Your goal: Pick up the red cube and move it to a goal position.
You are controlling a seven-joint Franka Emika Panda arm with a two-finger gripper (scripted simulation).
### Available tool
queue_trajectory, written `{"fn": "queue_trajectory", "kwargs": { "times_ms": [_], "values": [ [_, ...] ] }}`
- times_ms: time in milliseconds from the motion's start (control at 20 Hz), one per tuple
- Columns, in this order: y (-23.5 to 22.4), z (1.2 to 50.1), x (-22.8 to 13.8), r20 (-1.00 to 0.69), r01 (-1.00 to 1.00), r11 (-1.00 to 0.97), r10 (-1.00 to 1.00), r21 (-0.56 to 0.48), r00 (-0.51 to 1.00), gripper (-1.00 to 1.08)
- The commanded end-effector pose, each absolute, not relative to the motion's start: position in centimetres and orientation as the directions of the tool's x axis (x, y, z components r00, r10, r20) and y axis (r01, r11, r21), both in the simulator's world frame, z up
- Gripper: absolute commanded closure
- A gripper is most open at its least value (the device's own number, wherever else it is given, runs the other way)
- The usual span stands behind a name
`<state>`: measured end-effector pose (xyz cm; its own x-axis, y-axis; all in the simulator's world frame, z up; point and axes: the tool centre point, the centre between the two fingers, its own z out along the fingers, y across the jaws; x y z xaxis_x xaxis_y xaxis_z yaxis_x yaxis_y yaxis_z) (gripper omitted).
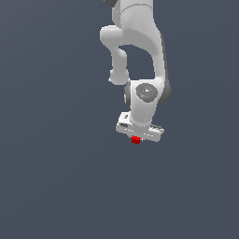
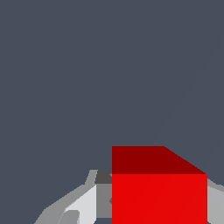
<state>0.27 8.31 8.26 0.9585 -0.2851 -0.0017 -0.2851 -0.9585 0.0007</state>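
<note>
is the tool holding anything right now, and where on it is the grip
Yes, the tool holds the red cube, clamped between its fingers on two opposite side faces; the exact contact spots are hidden.

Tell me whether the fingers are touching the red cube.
Touching. In the wrist view the red cube sits flush against the fingers on both sides, with no gap showing.

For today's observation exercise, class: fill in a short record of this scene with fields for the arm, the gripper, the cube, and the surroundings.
arm: one white robot arm, reaching down in the exterior view
gripper: gripper, fingers on either side of the cube, seemingly shut on it
cube: red cube, tiny, plain faces, sits right under the gripper body; fills the wrist view's foreground
surroundings: plain dark grey-blue background, nothing else visible
goal position: no marker visible
</note>
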Motion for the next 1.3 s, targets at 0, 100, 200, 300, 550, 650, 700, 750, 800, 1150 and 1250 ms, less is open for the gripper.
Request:
{"fn": "queue_trajectory", "kwargs": {
  "times_ms": [0,100,200,300,550,650,700,750,800,1150,1250],
  "values": [
    [8.4,10.4,1.2,-0.001,-0.285,-0.958,-0.285,0.0,0.958,1.08],
    [8.5,12.2,2.1,0.0,-0.286,-0.958,-0.286,0.001,0.958,1.08],
    [8.7,14.0,2.9,0.0,-0.286,-0.958,-0.286,0.001,0.958,1.08],
    [8.8,15.8,3.8,0.0,-0.286,-0.958,-0.286,0.001,0.958,1.08],
    [9.0,19.2,5.5,0.0,-0.286,-0.958,-0.286,0.001,0.958,1.08],
    [9.1,20.2,6.0,0.0,-0.286,-0.958,-0.286,0.001,0.958,1.08],
    [9.2,20.6,6.3,0.0,-0.286,-0.958,-0.286,0.001,0.958,1.08],
    [9.2,21.0,6.5,0.0,-0.286,-0.958,-0.286,0.001,0.958,1.08],
    [9.2,21.3,6.7,0.0,-0.286,-0.958,-0.286,0.001,0.958,1.08],
    [9.3,22.5,7.4,0.0,-0.285,-0.958,-0.285,0.0,0.958,1.08],
    [9.3,22.5,7.4,0.0,-0.285,-0.958,-0.285,0.0,0.958,1.08]
  ]
}}
